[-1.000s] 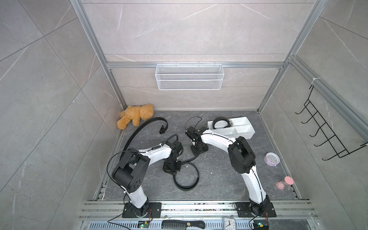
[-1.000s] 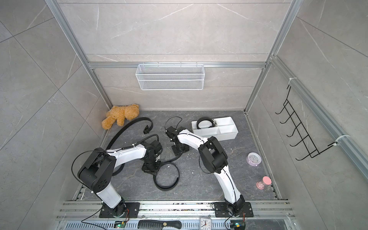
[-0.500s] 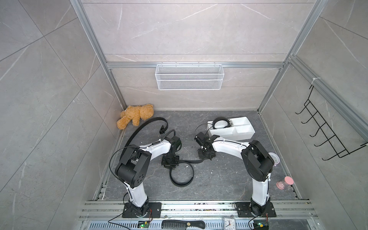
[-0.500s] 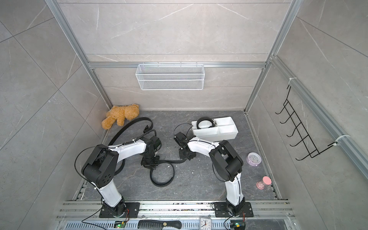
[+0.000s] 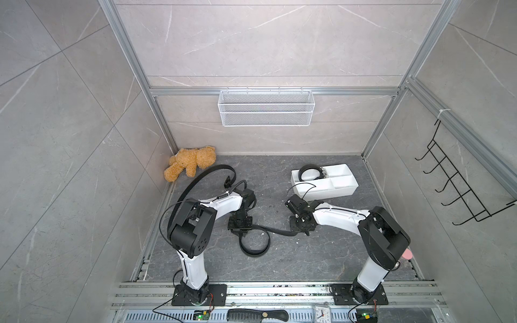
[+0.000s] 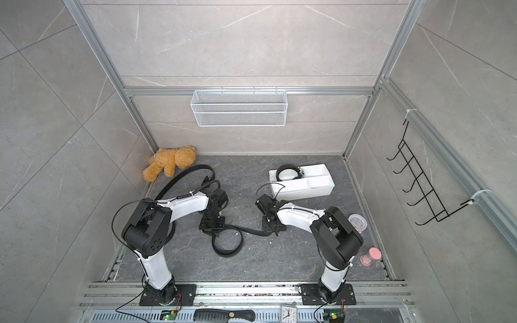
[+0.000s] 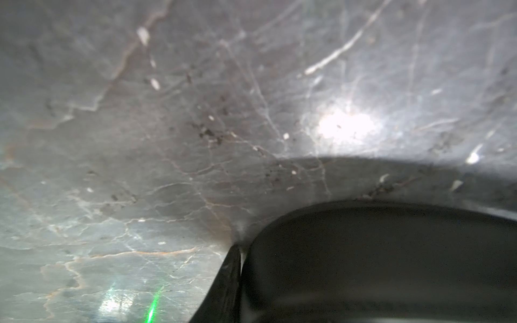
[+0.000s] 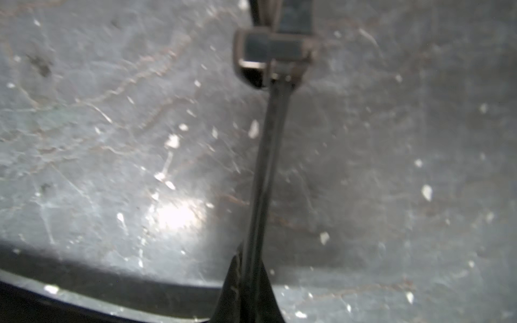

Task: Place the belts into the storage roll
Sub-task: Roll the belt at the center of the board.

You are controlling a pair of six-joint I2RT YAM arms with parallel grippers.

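Right tool [image 5: 298, 227] pressed together, pinching long black buckled belt strap [image 5: 275, 231] on dark grey stone tabletop [image 5: 321, 260]. Left tool [image 5: 240, 226] sits over same strap's coil; can't tell its grip.

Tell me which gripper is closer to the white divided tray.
Right. The right gripper sits just in front of the tray; the left gripper is farther off, at the looped belt.

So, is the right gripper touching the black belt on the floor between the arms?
Touching. The right wrist view shows the belt running edge-on into the right gripper, with both fingers pressed against its sides, no gap.
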